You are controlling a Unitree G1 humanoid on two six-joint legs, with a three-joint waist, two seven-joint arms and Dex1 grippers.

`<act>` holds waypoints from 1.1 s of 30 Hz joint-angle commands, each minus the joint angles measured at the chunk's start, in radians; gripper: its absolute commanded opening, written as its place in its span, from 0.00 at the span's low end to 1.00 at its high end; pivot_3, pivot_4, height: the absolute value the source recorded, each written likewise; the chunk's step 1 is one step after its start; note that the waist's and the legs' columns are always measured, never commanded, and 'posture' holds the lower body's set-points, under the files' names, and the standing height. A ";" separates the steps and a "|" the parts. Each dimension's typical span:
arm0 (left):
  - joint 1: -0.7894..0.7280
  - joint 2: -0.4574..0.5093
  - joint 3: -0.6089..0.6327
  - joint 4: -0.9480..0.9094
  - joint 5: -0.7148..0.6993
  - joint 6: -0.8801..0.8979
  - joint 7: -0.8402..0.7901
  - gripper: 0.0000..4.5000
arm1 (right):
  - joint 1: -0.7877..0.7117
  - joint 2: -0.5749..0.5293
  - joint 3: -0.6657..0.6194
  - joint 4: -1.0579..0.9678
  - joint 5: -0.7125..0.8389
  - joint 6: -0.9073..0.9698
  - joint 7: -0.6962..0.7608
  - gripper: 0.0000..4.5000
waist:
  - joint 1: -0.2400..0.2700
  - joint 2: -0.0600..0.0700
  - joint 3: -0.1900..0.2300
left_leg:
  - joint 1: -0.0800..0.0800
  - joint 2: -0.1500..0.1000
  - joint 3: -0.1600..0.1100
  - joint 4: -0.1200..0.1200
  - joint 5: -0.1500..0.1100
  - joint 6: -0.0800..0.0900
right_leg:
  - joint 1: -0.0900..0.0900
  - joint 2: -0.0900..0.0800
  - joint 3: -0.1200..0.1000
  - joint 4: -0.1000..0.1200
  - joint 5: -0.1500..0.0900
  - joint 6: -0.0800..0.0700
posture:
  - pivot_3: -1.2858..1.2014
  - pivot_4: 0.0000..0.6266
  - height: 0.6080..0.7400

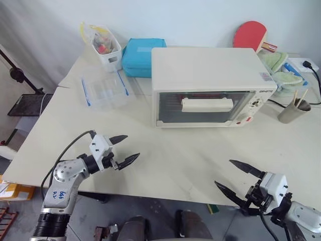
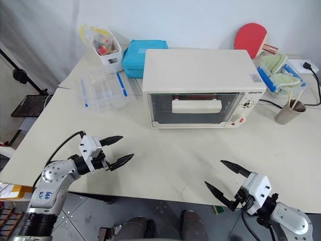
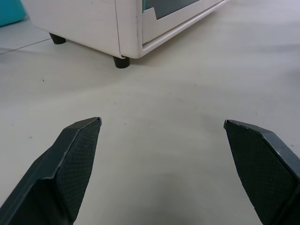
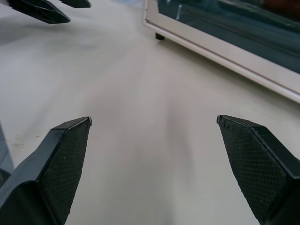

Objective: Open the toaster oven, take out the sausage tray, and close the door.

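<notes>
Oven door (image 1: 203,106) shut, both grippers empty.
Your left gripper (image 1: 124,149) and right gripper (image 1: 234,176) hover over the table (image 1: 175,150), fingers spread wide, well short of the toaster oven (image 1: 210,85).

A wide cream table (image 1: 170,155) carries everything. The oven (image 1: 210,75) stands on its far middle part, on small black feet, door shut. Left of the oven lies a clear box (image 1: 104,89) with blue clips. Behind this box stands a white basket (image 1: 106,50) with packets inside, and beside it, just behind the oven's left corner, lies a blue case (image 1: 140,56). At the far right are a red paddle (image 1: 251,35), green cloths (image 1: 281,68), a grey cup (image 1: 292,111) with sticks, and a black cable (image 1: 317,75). The near part is bare.
</notes>
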 commanded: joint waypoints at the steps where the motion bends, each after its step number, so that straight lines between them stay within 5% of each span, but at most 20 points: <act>1: -0.014 0.008 -0.010 -0.034 0.017 -0.017 0.008 0.99 | -0.028 -0.015 -0.008 -0.025 0.044 0.038 0.003 1.00 | 0.000 0.000 0.000 | 0.000 0.000 0.000 0.000 0.000 0.000 | 0.000 0.000 0.000 0.000 0.000 0.000 | 0.52 0.24 1.00; 7: -0.006 0.038 0.090 -0.121 -0.253 0.099 -0.126 0.99 | -0.236 -0.077 -0.048 -0.012 0.158 0.199 -0.019 1.00 | -0.014 0.000 0.001 | 0.000 0.000 0.000 0.001 0.000 0.000 | 0.000 0.000 0.000 0.001 0.000 0.000 | 0.52 0.24 1.00; 20: 0.056 0.110 0.115 -0.239 -0.344 0.215 -0.183 0.99 | -0.662 -0.105 -0.048 0.170 0.216 0.346 0.007 1.00 | -0.022 0.002 0.001 | -0.002 0.000 -0.005 0.000 0.001 -0.002 | -0.001 -0.003 -0.011 0.002 -0.002 -0.004 | 0.52 0.24 1.00; 33: 0.026 0.091 0.143 -0.174 -0.353 0.242 -0.145 0.99 | -0.558 -0.121 -0.002 -0.041 0.230 0.396 0.084 1.00 | -0.021 0.002 0.001 | -0.004 0.000 -0.008 0.000 0.001 -0.001 | -0.001 -0.003 -0.015 0.002 -0.002 -0.004 | 0.52 0.24 1.00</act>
